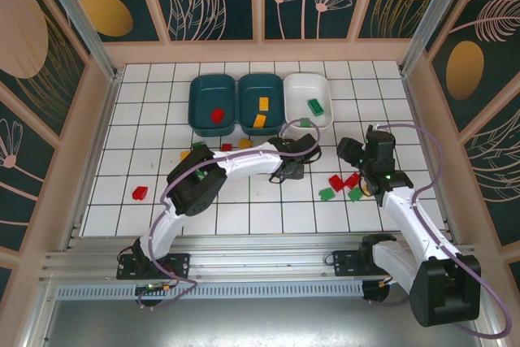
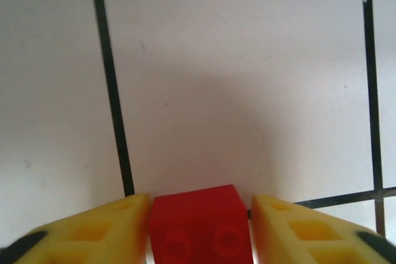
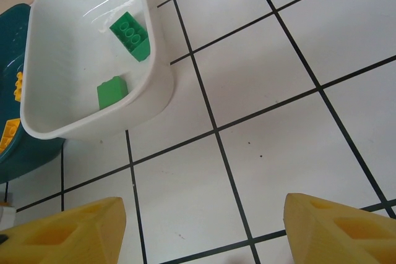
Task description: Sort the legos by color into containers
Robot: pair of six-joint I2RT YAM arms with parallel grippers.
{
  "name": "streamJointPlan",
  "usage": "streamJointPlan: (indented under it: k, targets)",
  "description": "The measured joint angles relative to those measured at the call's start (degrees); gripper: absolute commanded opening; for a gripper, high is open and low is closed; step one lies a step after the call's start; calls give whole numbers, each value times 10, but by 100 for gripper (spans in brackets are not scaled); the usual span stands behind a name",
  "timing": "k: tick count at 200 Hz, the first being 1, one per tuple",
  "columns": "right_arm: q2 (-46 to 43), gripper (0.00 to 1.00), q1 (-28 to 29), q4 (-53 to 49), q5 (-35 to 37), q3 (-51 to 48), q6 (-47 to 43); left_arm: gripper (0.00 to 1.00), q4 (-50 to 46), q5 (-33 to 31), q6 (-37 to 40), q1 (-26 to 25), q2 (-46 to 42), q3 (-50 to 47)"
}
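Note:
A red lego (image 2: 201, 224) sits between the yellow fingers of my left gripper (image 2: 199, 205), which is closing on it low over a white tile. From above, that gripper (image 1: 291, 170) is at mid-table. My right gripper (image 3: 204, 214) is open with nothing between its fingers and hangs over bare tiles (image 1: 348, 150). The white container (image 3: 158, 85) holds two green legos (image 3: 130, 34) (image 3: 111, 91). The left teal container (image 1: 199, 95) holds a red lego (image 1: 217, 114). The middle teal container (image 1: 248, 91) holds yellow legos (image 1: 263, 104).
Loose red legos (image 1: 335, 182) and green legos (image 1: 326, 194) lie by the right arm. A lone red one (image 1: 140, 193) sits at the near left. A few more bricks (image 1: 227, 147) lie in front of the teal containers. Walls (image 1: 97, 119) ring the tiled floor.

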Motion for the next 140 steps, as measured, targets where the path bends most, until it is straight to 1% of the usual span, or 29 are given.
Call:
streamJointPlan:
  k: [16, 33, 63, 75, 88, 96, 108, 125, 127, 140]
  targets:
    - [0, 69, 0, 0, 0, -1, 0, 29, -1, -6, 7, 0, 0, 0]
    - [0, 68, 0, 0, 0, -1, 0, 22, -1, -17, 15, 0, 0, 0]
    - [1, 68, 0, 0, -2, -1, 2, 21, -13, -49, 35, 0, -15, -1]
    - [4, 68, 0, 0, -9, -1, 5, 19, -21, -63, 47, 3, -37, -3]
    - [12, 68, 0, 0, -16, -1, 8, 19, -22, -71, 61, 15, -78, -12]
    - [18, 68, 0, 1, -20, -1, 10, 19, -18, -71, 69, 31, -112, -26]
    - [28, 67, 0, 1, -26, -1, 13, 21, -11, -70, 82, 68, -169, -50]
    - [39, 68, 1, 4, -34, -1, 19, 21, 5, -64, 98, 148, -234, -75]
    - [40, 68, 1, 4, -35, -1, 19, 21, 9, -61, 101, 164, -241, -77]
    - [50, 67, 5, 5, -37, 1, 24, 21, 21, -58, 112, 233, -256, -81]
